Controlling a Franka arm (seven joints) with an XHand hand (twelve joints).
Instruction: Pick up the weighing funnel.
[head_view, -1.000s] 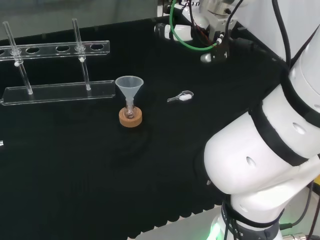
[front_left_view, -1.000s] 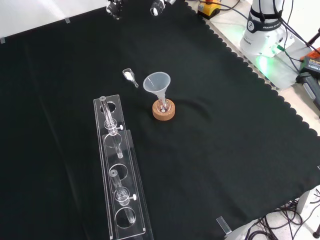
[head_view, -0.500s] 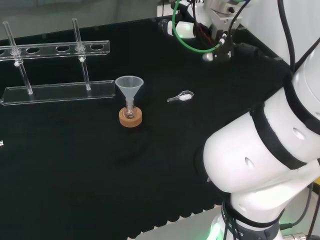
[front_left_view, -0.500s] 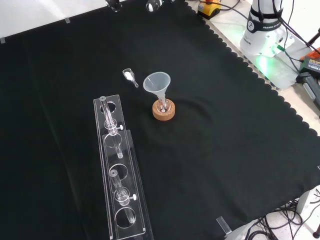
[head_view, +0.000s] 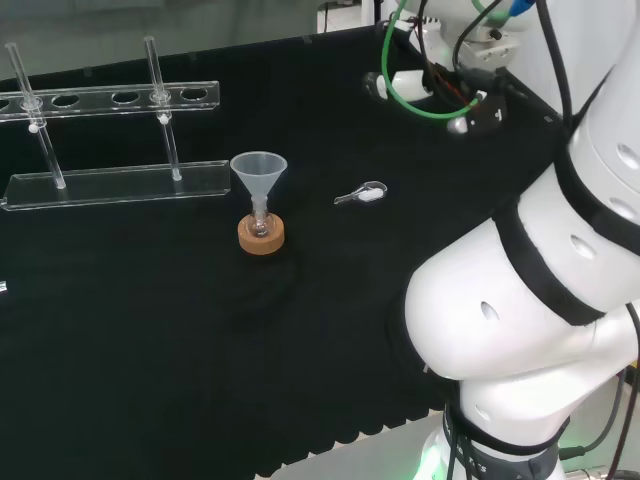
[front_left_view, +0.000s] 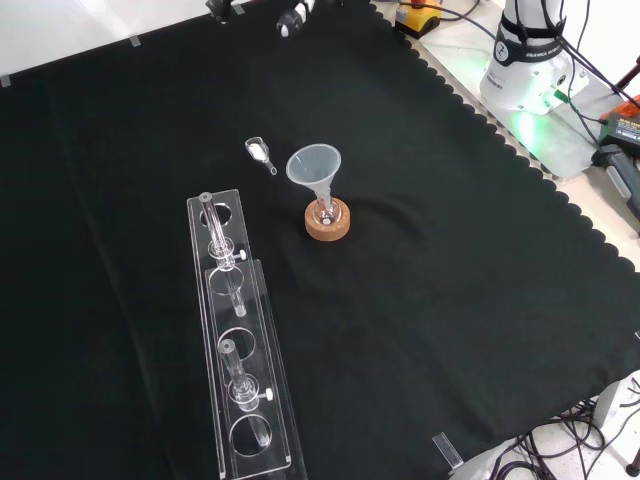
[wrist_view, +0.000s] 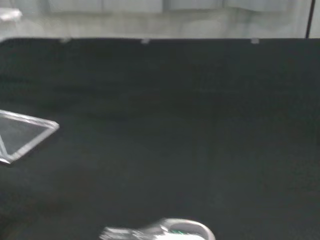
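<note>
I am aiming my hand (head_view: 480, 105), a little over half open, at the weighing funnel (head_view: 362, 195) beside the funnel (head_view: 258, 170), planning a low pinch.

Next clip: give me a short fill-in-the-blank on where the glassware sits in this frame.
1. The weighing funnel lies on the black ____.
2. The funnel stands with its mouth ____.
3. In the head view, the weighing funnel is to the ____ of the funnel.
4. The ring under the funnel is made of ____.
Missing words: cloth; up; right; cork.
</note>
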